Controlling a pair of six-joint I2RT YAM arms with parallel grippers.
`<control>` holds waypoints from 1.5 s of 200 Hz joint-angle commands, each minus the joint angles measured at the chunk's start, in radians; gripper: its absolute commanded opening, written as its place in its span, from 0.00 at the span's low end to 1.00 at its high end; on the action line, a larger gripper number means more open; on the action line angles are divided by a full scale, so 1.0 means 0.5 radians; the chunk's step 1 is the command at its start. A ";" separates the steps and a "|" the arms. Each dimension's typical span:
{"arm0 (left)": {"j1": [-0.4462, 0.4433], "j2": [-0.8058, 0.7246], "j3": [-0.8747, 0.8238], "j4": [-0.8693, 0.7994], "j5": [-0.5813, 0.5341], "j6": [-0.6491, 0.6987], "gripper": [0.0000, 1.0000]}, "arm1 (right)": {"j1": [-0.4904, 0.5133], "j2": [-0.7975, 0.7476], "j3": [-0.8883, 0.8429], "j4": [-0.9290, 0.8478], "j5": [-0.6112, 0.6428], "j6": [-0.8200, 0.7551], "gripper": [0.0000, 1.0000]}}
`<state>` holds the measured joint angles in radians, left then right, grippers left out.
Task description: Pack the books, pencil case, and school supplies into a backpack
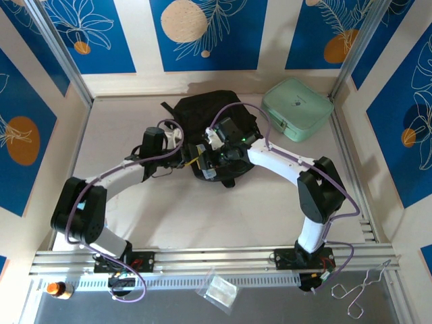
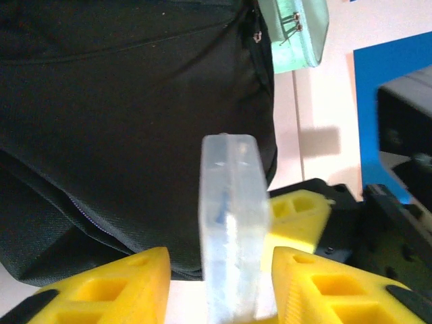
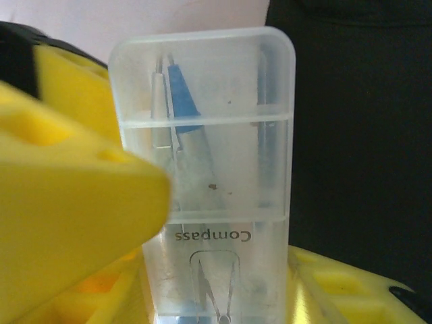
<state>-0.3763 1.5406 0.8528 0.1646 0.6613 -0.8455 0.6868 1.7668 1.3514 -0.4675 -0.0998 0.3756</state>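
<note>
The left arm (image 1: pixel 118 177) and right arm (image 1: pixel 280 156) have white links, black joint housings and looping purple cables (image 1: pixel 236 106). Claw fingers (image 2: pixel 128 283) are yellow blocks with square recesses.
</note>
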 commanded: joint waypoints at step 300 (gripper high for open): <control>-0.055 0.352 0.228 1.597 -0.119 -1.192 0.06 | -0.554 -0.375 -0.910 2.281 -0.875 1.809 0.55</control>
<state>-0.3954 1.7256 0.9642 0.8921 0.6014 -1.4265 0.4072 1.5703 0.9005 0.6239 -0.5316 1.2488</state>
